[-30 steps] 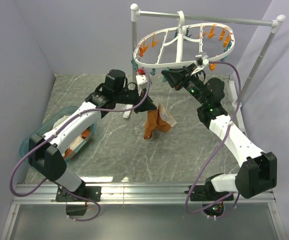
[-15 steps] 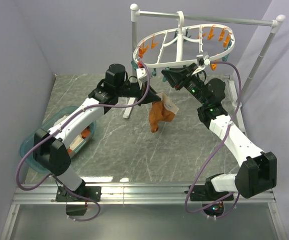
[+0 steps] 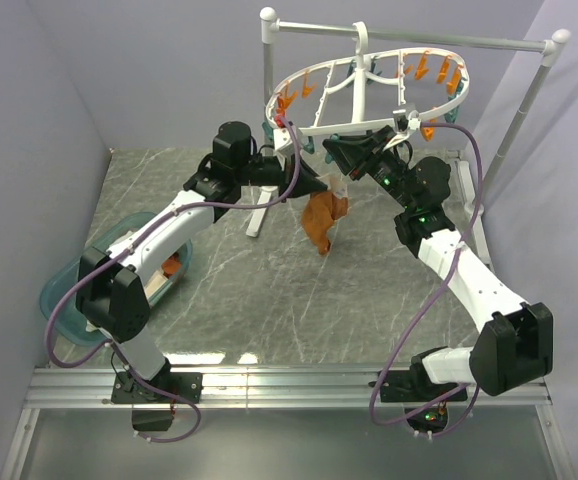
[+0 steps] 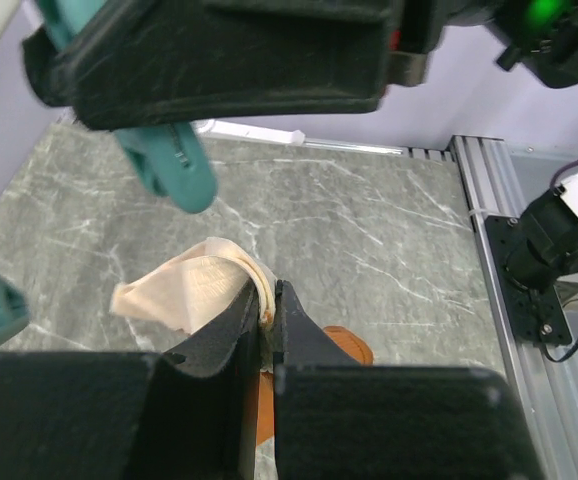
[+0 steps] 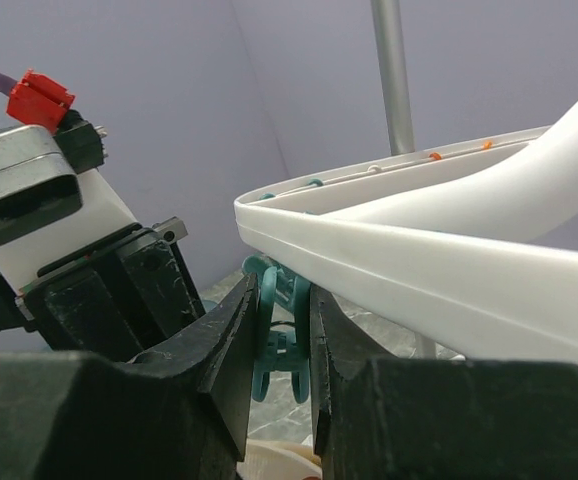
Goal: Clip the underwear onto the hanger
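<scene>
The rust-orange underwear (image 3: 321,218) with cream trim hangs in the air from my left gripper (image 3: 319,189), which is shut on its cream waistband (image 4: 231,268). It hangs just below the near rim of the white oval hanger (image 3: 369,127). My right gripper (image 3: 335,152) is shut on a teal clothespin (image 5: 285,335) hanging under the hanger's rim (image 5: 389,265), squeezing its upper end. A second teal clothespin (image 4: 166,165) shows above the waistband in the left wrist view. The cream waistband also shows at the bottom of the right wrist view (image 5: 279,462).
The hanger hangs by its hook from a grey-white pole stand (image 3: 409,38) at the back. Orange clothespins (image 3: 433,68) ring its far side. A teal tub (image 3: 69,275) holding white-and-orange garments sits at the left on the marble table (image 3: 269,290).
My left gripper has lifted the underwear a little further up and to the right, to just under the hanger's near rim beside my right gripper. The right arm has held still.
</scene>
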Controlling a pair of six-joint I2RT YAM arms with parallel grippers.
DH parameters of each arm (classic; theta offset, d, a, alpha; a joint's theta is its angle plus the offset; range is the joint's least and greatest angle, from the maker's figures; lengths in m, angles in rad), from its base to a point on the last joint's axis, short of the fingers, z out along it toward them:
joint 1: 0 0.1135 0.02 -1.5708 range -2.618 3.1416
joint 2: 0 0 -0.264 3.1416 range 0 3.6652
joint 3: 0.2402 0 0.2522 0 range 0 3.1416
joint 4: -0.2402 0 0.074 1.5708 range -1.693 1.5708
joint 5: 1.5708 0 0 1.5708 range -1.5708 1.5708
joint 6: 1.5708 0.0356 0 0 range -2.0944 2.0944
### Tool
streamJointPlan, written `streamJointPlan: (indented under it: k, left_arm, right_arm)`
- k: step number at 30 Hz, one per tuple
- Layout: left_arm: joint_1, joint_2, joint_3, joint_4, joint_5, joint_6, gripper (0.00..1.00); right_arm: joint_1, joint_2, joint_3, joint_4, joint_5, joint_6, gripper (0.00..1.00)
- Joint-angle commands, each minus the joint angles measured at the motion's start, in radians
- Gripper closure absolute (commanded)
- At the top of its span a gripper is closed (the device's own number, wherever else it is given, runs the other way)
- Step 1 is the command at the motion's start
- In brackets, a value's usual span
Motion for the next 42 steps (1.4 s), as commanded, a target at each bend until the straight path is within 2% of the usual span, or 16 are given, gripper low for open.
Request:
streamJointPlan:
  k: [1, 12, 17, 22, 26, 31, 37, 42]
  left_arm:
    - [0.005, -0.01, 0.032, 0.071, 0.084, 0.029, 1.0]
    - [0.059, 0.028, 0.02, 0.187, 0.307, 0.086, 1.0]
    - [0.064, 0.072, 0.075, 0.144, 0.348, 0.144, 1.0]
    - [0.062, 0.086, 0.08, 0.199, 0.296, 0.12, 1.0]
    - [0.062, 0.082, 0.075, 0.275, 0.172, 0.025, 1.0]
    - [0.05, 0.02, 0.029, 0.232, 0.083, 0.092, 1.0]
    - [0.047, -0.042, -0.018, 0.105, 0.088, 0.192, 1.0]
    - [0.047, -0.102, -0.088, 0.095, 0.022, 0.191, 1.0]
  right_arm:
    - [0.038, 0.031, -0.001, -0.018, -0.248, 0.089, 1.0]
    - [0.029, 0.065, 0.019, 0.032, -0.34, 0.14, 1.0]
    - [0.015, 0.088, 0.023, 0.077, -0.363, 0.195, 1.0]
    - [0.009, 0.092, 0.031, 0.074, -0.338, 0.206, 1.0]
    - [0.009, 0.091, 0.046, 0.043, -0.275, 0.206, 1.0]
    - [0.012, 0.094, 0.106, -0.09, -0.156, 0.198, 1.0]
    - [0.021, 0.097, 0.141, -0.146, -0.117, 0.16, 1.0]
    - [0.03, 0.102, 0.152, -0.182, -0.079, 0.142, 1.0]
